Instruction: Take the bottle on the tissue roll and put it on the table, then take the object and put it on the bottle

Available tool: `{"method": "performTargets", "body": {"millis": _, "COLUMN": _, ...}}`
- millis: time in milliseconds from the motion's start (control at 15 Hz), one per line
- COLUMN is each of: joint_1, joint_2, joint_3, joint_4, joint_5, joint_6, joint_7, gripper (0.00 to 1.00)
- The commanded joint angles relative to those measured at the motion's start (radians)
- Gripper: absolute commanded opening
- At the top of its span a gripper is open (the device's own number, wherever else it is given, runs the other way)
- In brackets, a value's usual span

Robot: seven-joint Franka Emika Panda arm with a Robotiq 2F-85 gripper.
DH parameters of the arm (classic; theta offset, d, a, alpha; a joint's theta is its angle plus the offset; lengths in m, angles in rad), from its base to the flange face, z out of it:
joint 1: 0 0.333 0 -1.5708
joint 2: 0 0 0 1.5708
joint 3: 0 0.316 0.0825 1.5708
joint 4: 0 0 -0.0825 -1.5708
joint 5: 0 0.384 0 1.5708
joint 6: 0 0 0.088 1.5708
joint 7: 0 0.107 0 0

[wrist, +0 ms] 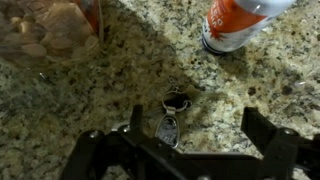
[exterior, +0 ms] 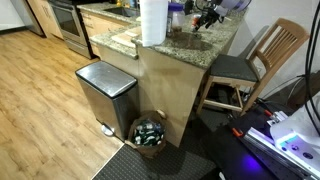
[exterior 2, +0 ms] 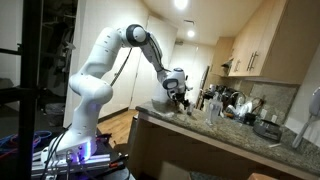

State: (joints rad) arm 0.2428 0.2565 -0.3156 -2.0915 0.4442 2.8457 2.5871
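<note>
Gripper (wrist: 176,140) spread wide, empty, above granite table (wrist: 110,85). Small dark object (wrist: 173,108) lies beneath. Orange-white bottle (wrist: 236,22) upright nearby. Tissue roll (exterior: 153,22) on table.

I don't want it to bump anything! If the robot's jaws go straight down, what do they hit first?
Probably the small dark object lying on the counter, roughly between the open jaws, though depth is hard to judge. The bottle stands off to the side.

The white arm (exterior 2: 100,62) stretches forward from its base with the elbow raised and the wrist bent downward, its gripper (exterior 2: 180,97) pointing down, fingers (wrist: 95,152) spread wide and empty.
</note>
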Motion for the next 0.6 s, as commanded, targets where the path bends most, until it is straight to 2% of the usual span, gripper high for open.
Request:
{"method": "performTargets", "body": {"millis": 0, "joint_1": -0.088, "joint_2": 0.002, "joint_3": 0.087, "joint_4": 0.002, "joint_5": -0.049, "joint_6": -0.015, "joint_7": 0.043, "gripper": 1.0}}
{"method": "performTargets", "body": {"millis": 67, "joint_1": -0.04, "joint_2": 0.013, "joint_3": 0.04, "joint_4": 0.01, "joint_5": -0.003, "joint_6": -0.037, "joint_7": 0.021, "gripper": 1.0}}
{"method": "performTargets", "body": {"millis": 333, "joint_1": -0.052, "joint_2": 0.073, "joint_3": 0.027, "joint_4": 0.029, "joint_5": -0.012, "joint_6": -0.023, "joint_7": 0.021, "gripper": 1.0}}
{"method": "performTargets", "body": {"millis": 400, "joint_1": -0.04, "joint_2": 0.039, "joint_3": 0.028, "joint_4": 0.002, "joint_5": -0.015, "joint_6": -0.023, "joint_7": 0.021, "gripper": 1.0}}
{"method": "performTargets", "body": {"millis": 533, "joint_1": -0.041, "joint_2": 0.06, "joint_3": 0.023, "joint_4": 0.008, "joint_5": -0.015, "joint_6": -0.022, "joint_7": 0.02, "gripper": 1.0}}
